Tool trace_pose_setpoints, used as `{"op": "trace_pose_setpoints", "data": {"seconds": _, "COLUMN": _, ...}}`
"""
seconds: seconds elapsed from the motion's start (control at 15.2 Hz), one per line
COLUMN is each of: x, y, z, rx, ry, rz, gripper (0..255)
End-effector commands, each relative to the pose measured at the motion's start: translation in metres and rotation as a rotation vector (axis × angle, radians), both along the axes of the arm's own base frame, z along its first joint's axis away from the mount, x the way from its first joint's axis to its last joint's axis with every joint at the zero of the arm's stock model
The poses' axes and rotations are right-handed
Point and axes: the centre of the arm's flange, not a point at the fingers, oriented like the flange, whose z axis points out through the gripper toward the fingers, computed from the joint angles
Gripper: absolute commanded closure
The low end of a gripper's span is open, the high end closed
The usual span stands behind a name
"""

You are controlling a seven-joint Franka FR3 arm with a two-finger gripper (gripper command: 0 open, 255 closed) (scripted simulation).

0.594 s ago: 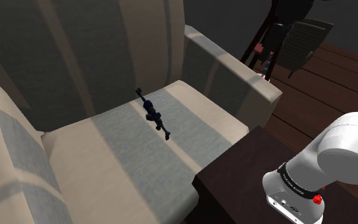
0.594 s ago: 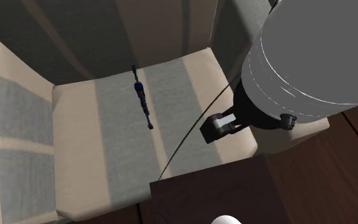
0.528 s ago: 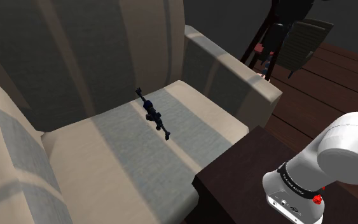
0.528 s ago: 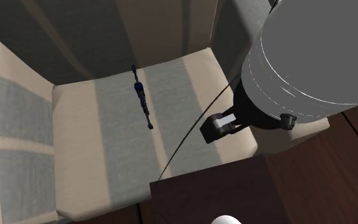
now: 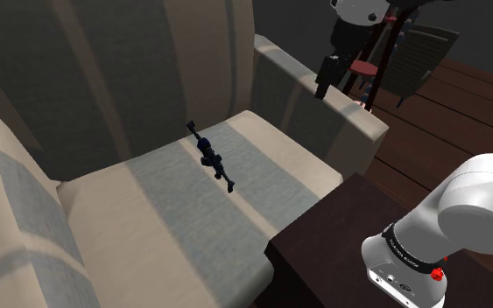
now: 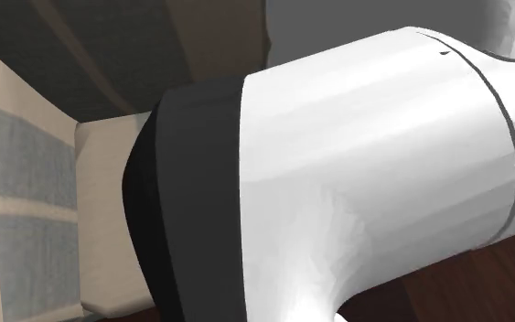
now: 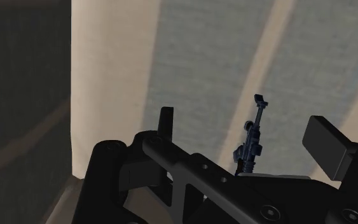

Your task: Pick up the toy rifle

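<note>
Striped beige sofa seat [image 5: 148,227] held a dark-blue toy rifle [image 5: 211,158], lying eleven-to-five o'clock in the shoulder view, eight o'clock from the spread black gripper [image 5: 322,87].

A home's sitting room, with striped sofa [image 5: 148,223] and wooden floor [image 5: 472,114].
</note>
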Motion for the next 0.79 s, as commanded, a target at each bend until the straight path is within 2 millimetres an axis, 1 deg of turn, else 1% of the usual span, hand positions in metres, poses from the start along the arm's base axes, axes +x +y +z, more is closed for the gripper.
{"op": "trace_pose_setpoints", "data": {"seconds": 0.0, "x": 0.018, "y": 0.009, "z": -0.015, "rx": 0.001, "ry": 0.000, "rz": 0.002, "gripper": 0}}
{"op": "trace_pose_setpoints", "data": {"seconds": 0.73, "x": 0.115, "y": 0.066, "z": -0.109, "rx": 0.000, "ry": 0.006, "rz": 0.011, "gripper": 0}}
